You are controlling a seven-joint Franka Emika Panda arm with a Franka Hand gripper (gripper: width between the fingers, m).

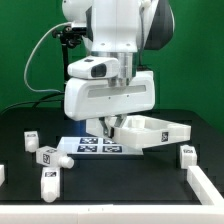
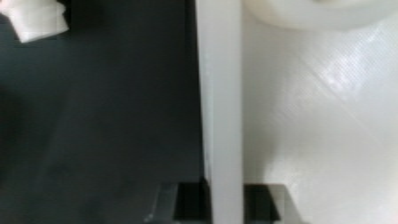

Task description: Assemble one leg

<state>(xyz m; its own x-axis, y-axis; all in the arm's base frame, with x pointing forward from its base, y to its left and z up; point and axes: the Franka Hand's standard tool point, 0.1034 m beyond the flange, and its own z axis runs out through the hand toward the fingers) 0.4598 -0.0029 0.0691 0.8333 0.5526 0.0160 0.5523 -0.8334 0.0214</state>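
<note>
The large flat white panel (image 1: 150, 130) is held up above the black table at the exterior view's right of centre. My gripper (image 1: 107, 127) is down at its near-left corner and stands astride its raised rim (image 2: 219, 100), with dark fingers (image 2: 187, 203) pressed on both sides of it. The wrist view shows my gripper (image 2: 221, 205), the panel's flat face (image 2: 320, 120) and a round boss (image 2: 294, 10). Several stubby white legs with tags lie loose: one (image 1: 30, 140), a second (image 1: 46, 156) and a third (image 1: 48, 181) at the left, another (image 1: 187, 153) at the right. One leg (image 2: 32, 20) shows in the wrist view.
The marker board (image 1: 92, 146) lies flat just in front of my gripper. A white angled bracket (image 1: 205, 185) stands at the front right corner. A small white piece (image 1: 2, 172) sits at the left edge. Black cables hang behind the arm.
</note>
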